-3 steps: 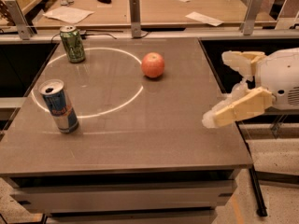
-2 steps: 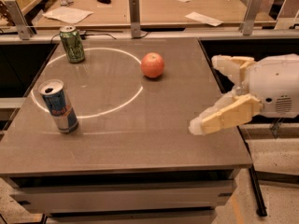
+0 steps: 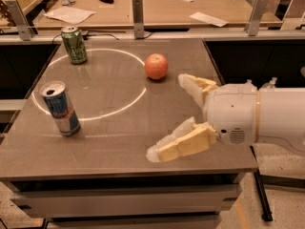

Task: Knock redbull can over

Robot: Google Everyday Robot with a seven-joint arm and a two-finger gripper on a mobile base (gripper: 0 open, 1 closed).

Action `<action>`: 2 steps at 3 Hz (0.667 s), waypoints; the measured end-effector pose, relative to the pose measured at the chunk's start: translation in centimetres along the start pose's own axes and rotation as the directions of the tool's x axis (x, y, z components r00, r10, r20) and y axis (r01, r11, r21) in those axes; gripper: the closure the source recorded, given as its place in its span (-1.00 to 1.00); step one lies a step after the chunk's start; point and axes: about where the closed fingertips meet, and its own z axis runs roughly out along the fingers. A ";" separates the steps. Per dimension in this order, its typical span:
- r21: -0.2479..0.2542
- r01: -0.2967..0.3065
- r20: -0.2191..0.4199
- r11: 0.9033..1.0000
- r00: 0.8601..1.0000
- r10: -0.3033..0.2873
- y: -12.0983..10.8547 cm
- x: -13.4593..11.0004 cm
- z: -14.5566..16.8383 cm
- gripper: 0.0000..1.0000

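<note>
The redbull can (image 3: 60, 108) stands upright near the left edge of the grey table (image 3: 114, 142), blue and silver with a red logo and a silver top. My gripper (image 3: 167, 116) comes in from the right on a white arm and hangs over the table's right front part. Its two cream fingers (image 3: 183, 143) are spread wide apart and hold nothing. The gripper is well to the right of the can, with bare table between them.
A green can (image 3: 74, 45) stands upright at the table's far left corner. A red apple (image 3: 156, 66) sits at the far middle, just beyond the gripper's upper finger. A bright ring of light lies on the tabletop. A desk with papers stands behind.
My gripper has moved left, further over the table and toward the can, with its fingers still spread. The cans and the apple have not moved.
</note>
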 end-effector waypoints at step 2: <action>-0.005 0.004 0.090 1.000 0.996 -0.004 0.9 1.3 6.3 -1.00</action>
